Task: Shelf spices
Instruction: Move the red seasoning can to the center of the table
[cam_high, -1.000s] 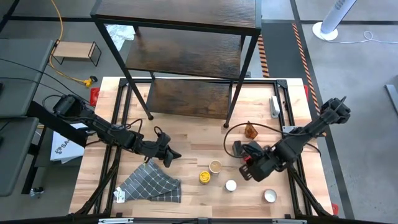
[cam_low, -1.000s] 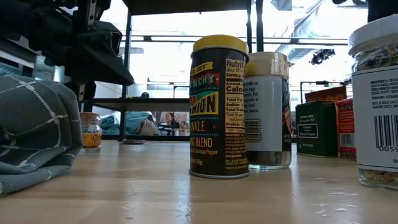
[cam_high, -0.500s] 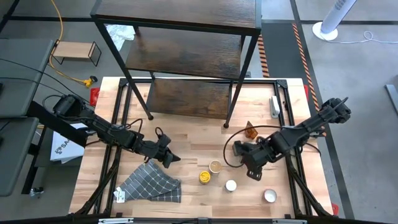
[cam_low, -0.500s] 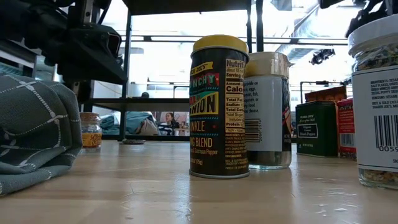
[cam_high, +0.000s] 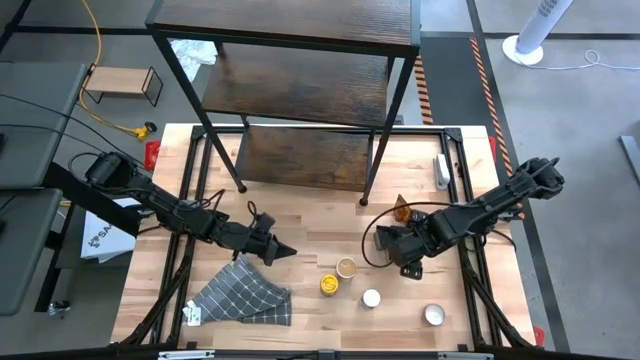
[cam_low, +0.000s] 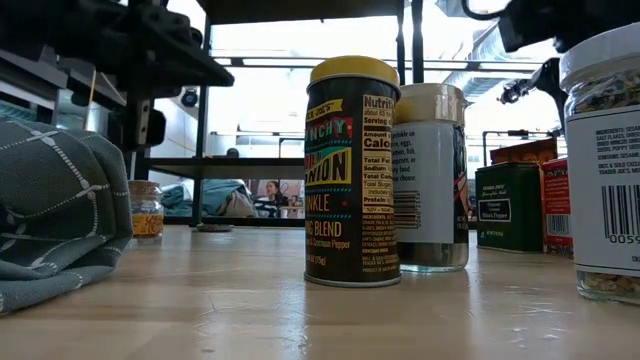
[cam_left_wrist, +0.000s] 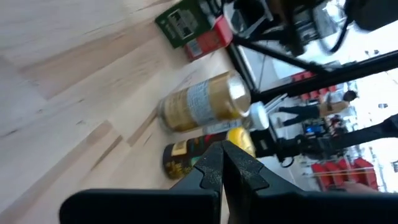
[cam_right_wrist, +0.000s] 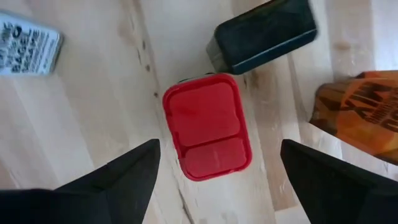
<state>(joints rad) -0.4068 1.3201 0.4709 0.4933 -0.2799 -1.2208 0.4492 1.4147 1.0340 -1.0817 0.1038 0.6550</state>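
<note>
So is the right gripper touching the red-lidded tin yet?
Apart. In the right wrist view the right gripper stands open, bare table showing between each finger and the red-lidded tin.

Room's a workshop kind of space with a grey floor (cam_high: 570, 120). White pedestal fan (cam_high: 530, 38) sits upper right, and a yellow cable (cam_high: 97, 45) snakes down the upper left next to a small light-wood stand (cam_high: 120, 82). Orange-black hazard tape (cam_high: 484, 75) runs along the floor. Low view shows bright windows (cam_low: 260, 90) behind, pretty blown out.
</note>
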